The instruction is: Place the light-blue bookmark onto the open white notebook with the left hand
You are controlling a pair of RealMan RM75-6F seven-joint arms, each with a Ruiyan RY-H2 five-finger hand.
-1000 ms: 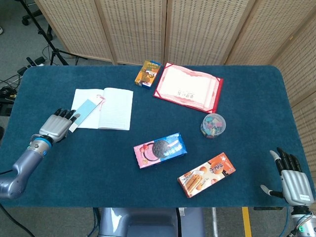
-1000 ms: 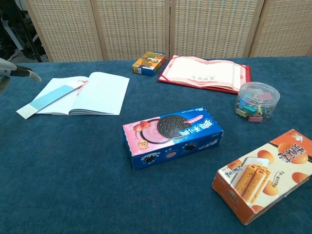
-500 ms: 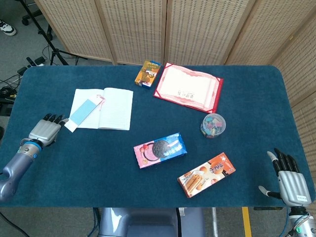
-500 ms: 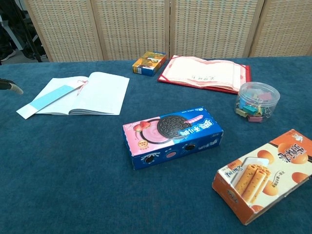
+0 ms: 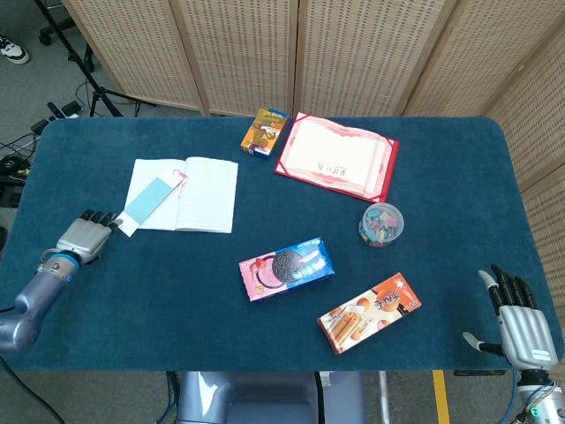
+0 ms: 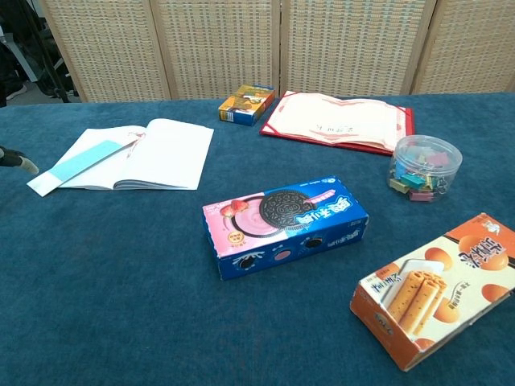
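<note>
Left hand (image 5: 82,238) empty, fingers loosely extended, just off the light-blue bookmark (image 5: 144,202). Bookmark lies on open white notebook's (image 5: 201,196) left page, lower end overhanging. Left hand is reaching down to it. Right hand (image 5: 521,325) spread, idle.

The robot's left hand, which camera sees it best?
The head view: the whole left hand shows there, fingers side by side, just off the bookmark's near end. The chest view catches only a fingertip at its left edge.
</note>
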